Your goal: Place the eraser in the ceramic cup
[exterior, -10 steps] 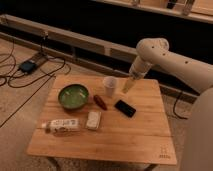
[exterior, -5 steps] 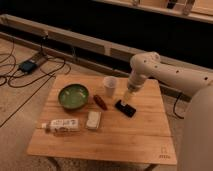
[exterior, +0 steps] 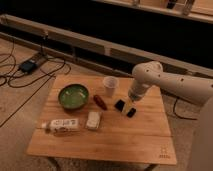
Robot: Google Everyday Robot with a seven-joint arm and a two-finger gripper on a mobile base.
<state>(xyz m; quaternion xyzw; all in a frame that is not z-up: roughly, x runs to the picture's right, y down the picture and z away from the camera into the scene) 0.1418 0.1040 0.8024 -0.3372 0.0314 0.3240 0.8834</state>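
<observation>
The eraser (exterior: 120,105) is a black block lying flat on the wooden table (exterior: 100,145), right of centre. My gripper (exterior: 127,107) is above it and covers its middle, so black shows on both sides of the gripper. The ceramic cup (exterior: 110,86) is small, white and upright, a short way behind and to the left of the eraser. The white arm (exterior: 165,82) reaches in from the right.
A green bowl (exterior: 73,96) stands at the table's left. A red oblong item (exterior: 100,102) lies between the bowl and the eraser. A white block (exterior: 93,120) and a lying white bottle (exterior: 60,125) are near the front left. Cables (exterior: 30,67) lie on the floor behind.
The arm has swung down and leftwards from above the table's back right edge. The gripper has come down towards the eraser. The other things have not moved.
</observation>
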